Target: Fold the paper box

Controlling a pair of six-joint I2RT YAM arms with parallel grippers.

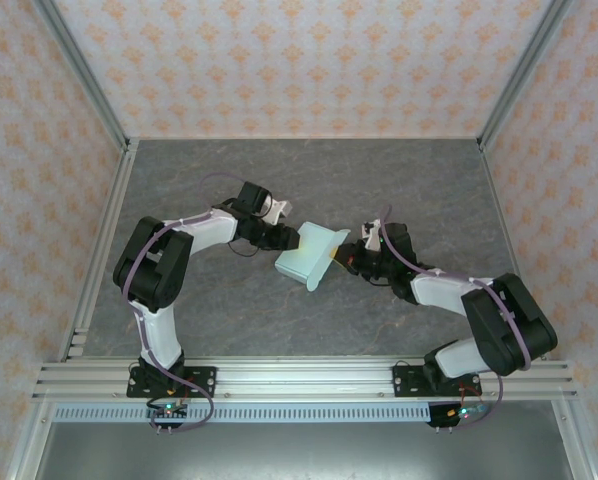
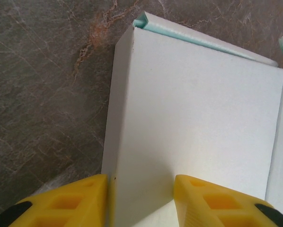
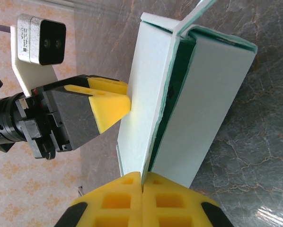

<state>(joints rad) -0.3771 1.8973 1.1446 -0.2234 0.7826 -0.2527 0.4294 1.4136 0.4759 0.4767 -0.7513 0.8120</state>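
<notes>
The paper box (image 1: 312, 255) is at the middle of the grey table (image 1: 429, 190), between the two arms. It is only half formed: its panels stand apart like a wedge. The right gripper (image 3: 141, 178) is clenched on the thin edge of one panel. The left gripper (image 2: 140, 191) has its fingers spread and grasps nothing, with the tips resting against the flat outer wall. I judge the step to be pressing this wall inward to square the body. The next move calls for a slow, straight push — too much force may crease the card or pull it out of the pinch.
</notes>
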